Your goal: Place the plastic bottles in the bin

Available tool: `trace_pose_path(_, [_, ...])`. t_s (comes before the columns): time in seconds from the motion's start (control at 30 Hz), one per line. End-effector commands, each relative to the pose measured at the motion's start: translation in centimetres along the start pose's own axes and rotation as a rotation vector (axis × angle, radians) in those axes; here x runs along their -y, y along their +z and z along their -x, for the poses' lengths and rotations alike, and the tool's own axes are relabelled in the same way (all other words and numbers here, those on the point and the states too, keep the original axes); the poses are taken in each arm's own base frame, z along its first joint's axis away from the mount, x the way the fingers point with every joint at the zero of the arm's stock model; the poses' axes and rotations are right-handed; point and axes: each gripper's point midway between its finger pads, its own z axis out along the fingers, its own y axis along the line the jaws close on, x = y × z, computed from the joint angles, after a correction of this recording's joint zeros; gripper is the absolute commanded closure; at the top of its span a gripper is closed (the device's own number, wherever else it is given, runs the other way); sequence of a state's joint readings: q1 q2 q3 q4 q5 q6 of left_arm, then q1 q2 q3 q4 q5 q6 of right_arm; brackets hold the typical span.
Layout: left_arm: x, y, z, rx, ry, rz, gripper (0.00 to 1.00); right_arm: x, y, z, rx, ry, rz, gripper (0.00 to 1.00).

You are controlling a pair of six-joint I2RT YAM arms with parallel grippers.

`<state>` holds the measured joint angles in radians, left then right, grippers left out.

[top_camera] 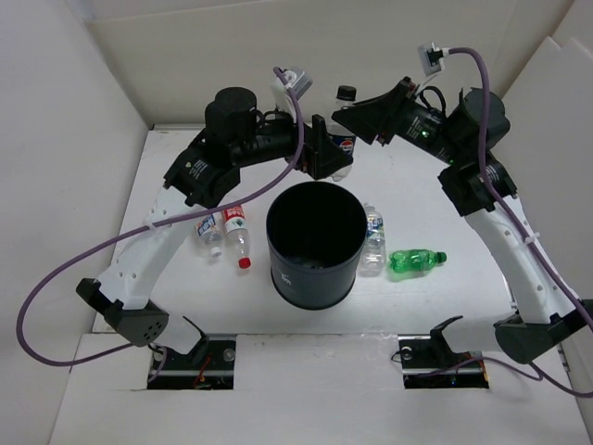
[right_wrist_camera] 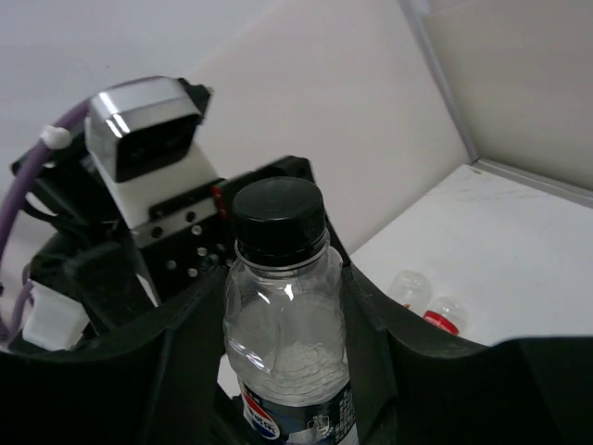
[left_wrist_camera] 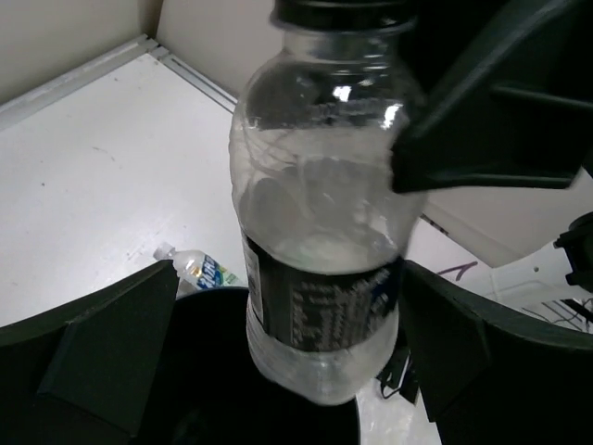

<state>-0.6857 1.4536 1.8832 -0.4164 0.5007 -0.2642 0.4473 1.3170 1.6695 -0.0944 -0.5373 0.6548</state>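
Pepsi bottle [right_wrist_camera: 283,343] above the bin's [top_camera: 315,278] far rim.
Right gripper [right_wrist_camera: 283,306] jaws clamp it; left gripper [left_wrist_camera: 287,315] jaws flank it, open. A green bottle [top_camera: 415,260] and three clear bottles [top_camera: 373,241] lie on the worktop [top_camera: 445,311] beside the bin.

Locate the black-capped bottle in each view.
Top external: black-capped bottle top centre, just above the bin.
Left wrist: the bottle fills the centre.
Right wrist: the bottle stands bottom centre.
Shared landmark: its black cap, seen in all three.
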Motion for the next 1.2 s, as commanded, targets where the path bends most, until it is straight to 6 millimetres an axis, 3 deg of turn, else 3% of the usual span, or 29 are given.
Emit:
trace_pose_path(0.0, [1.4, -0.5, 0.5, 0.031, 0.013, -0.065, 0.0, -5.0, 0.3, 2.3, 0.071, -0.056, 0.166, 1.0])
trace_pose_path(0.13, [3.1, -0.7, 0.0, 0.042, 0.013, -0.174, 0.0, -5.3, 1.3, 1.8, 0.074, -0.029, 0.196, 1.0])
trace_pose_path(0.2, [3.8, -0.9, 0.0, 0.052, 0.01, -0.211, 0.12, -5.3, 1.8, 1.3, 0.062, -0.002, 0.203, 1.0])
trace_pose_path(0.23, [4.0, -1.2, 0.0, 0.055, 0.015, -0.221, 0.24, -5.7, 1.8, 0.9, 0.051, 0.0, 0.217, 0.97])
trace_pose_path(0.27, [3.8, -1.1, 0.1, 0.06, 0.014, -0.21, 0.42, -5.7, 1.8, 0.9, 0.051, 0.0, 0.217, 0.92])
trace_pose_path(0.3, [3.9, -1.4, 0.4, 0.075, 0.018, -0.198, 0.75, -5.3, 2.0, 0.7, 0.052, 0.006, 0.203, 0.84])
trace_pose_path(0.33, [3.5, -1.4, 0.3, 0.072, 0.01, -0.176, 0.83, -4.8, 2.1, 0.3, 0.044, 0.001, 0.195, 0.71])
trace_pose_path(0.43, [2.5, -2.5, 0.3, 0.108, 0.013, -0.09, 0.89, -5.2, 1.1, 0.3, 0.056, -0.011, 0.191, 0.57])
trace_pose_path(0.53, [1.9, -3.8, -0.5, 0.128, 0.019, -0.037, 0.96, -4.0, -0.1, -0.5, 0.05, -0.025, 0.156, 0.2])
trace_pose_path(0.57, [1.6, -4.1, -0.9, 0.129, 0.028, -0.02, 0.96, -2.2, -0.4, -1.6, 0.038, -0.026, 0.111, 0.0])
trace_pose_path(0.6, [1.5, -4.6, -1.8, 0.126, 0.026, -0.019, 0.96, -2.6, -1.5, -1.4, 0.052, -0.048, 0.109, 0.0])
trace_pose_path(0.63, [1.1, -4.9, -2.3, 0.126, 0.021, 0.004, 0.96, -1.7, -2.0, -1.7, 0.049, -0.052, 0.075, 0.0])
trace_pose_path(0.8, [0.8, -5.5, -5.8, 0.085, -0.004, -0.012, 0.98, 4.7, -6.5, -3.2, 0.037, -0.119, -0.229, 0.0])
trace_pose_path(0.83, [0.5, -5.5, -6.7, 0.08, -0.021, -0.012, 0.99, 4.6, -7.5, -2.7, 0.05, -0.143, -0.256, 0.0])
trace_pose_path(0.9, [0.3, -5.3, -8.0, 0.058, -0.04, -0.02, 0.99, 6.7, -9.3, -3.4, 0.026, -0.158, -0.376, 0.0])
trace_pose_path(1.0, [0.2, -5.0, -9.6, 0.033, -0.068, -0.04, 1.0, 7.9, -12.1, -3.6, 0.041, -0.19, -0.51, 0.0])
trace_pose_path(1.03, [-0.1, -4.9, -10.1, 0.023, -0.074, -0.036, 1.0, 8.9, -13.1, -5.1, 0.004, -0.179, -0.559, 0.0])
trace_pose_path(1.17, [-0.2, -4.8, -11.3, 0.004, -0.089, -0.049, 1.0, 8.9, -16.7, -5.0, 0.031, -0.218, -0.672, 0.0])
